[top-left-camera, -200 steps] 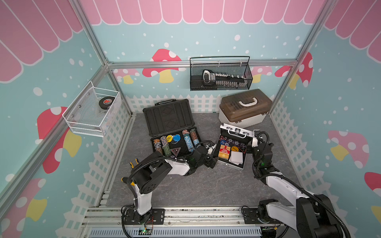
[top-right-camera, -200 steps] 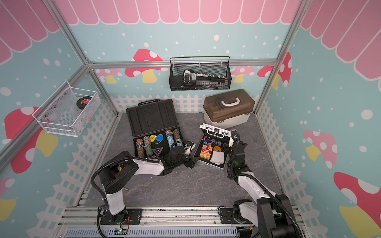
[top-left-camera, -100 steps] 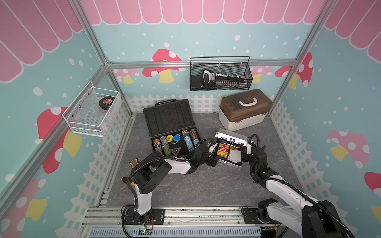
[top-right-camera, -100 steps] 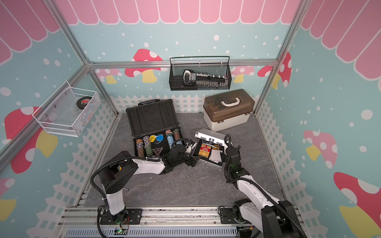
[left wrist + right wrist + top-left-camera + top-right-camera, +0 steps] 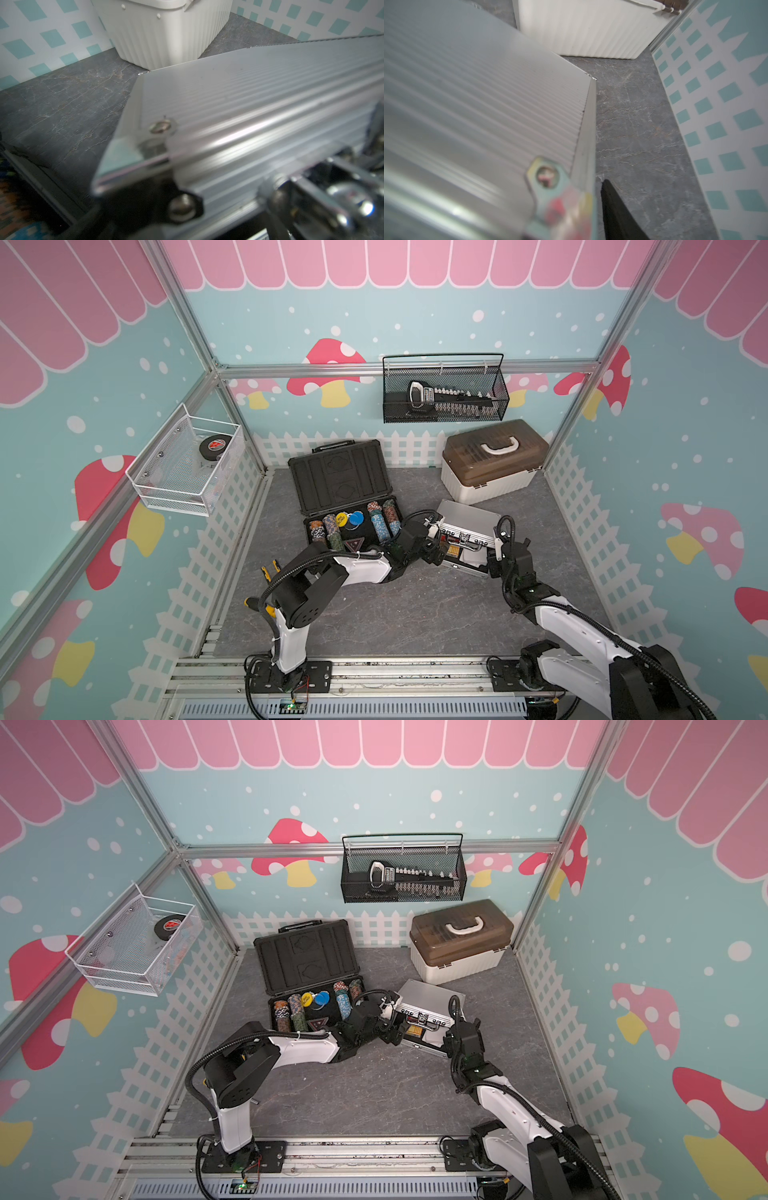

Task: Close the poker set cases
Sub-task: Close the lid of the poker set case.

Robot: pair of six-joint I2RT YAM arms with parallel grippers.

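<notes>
Silver case (image 5: pixel 469 517): flat rectangle with a finely ribbed aluminium shell; chrome latches and handle on the front edge. It sits on the grey marbled counter (image 5: pixel 415 605) on the right arm's side, just in front of the box (image 5: pixel 490 485), which has white fluted walls and a brown translucent lid. The case lid is tilted low over the base but not shut. The gap along the front shows cards and red-yellow contents.

Left wrist view: silver case (image 5: pixel 249 99) fills the frame, showing parallel ribs, a rivet and a black corner cap. Right wrist view: the same ribbing and a plated corner bracket with a screw, blurred.

Black case (image 5: pixel 340 485): larger, matt ribbed plastic, wide open, with the lid tilted back toward the fence wall. The base holds rows of chips (image 5: pixel 379 522). It lies near the silver case, on the left arm's side.

Left pincer (image 5: pixel 433 551): at the silver case's near corner; spread or pressed together cannot be told.

Right pincer (image 5: pixel 493 562): at the opposite front corner. One black finger (image 5: pixel 614 207) shows beside the lid edge and the other is hidden, so its state cannot be told.
</notes>
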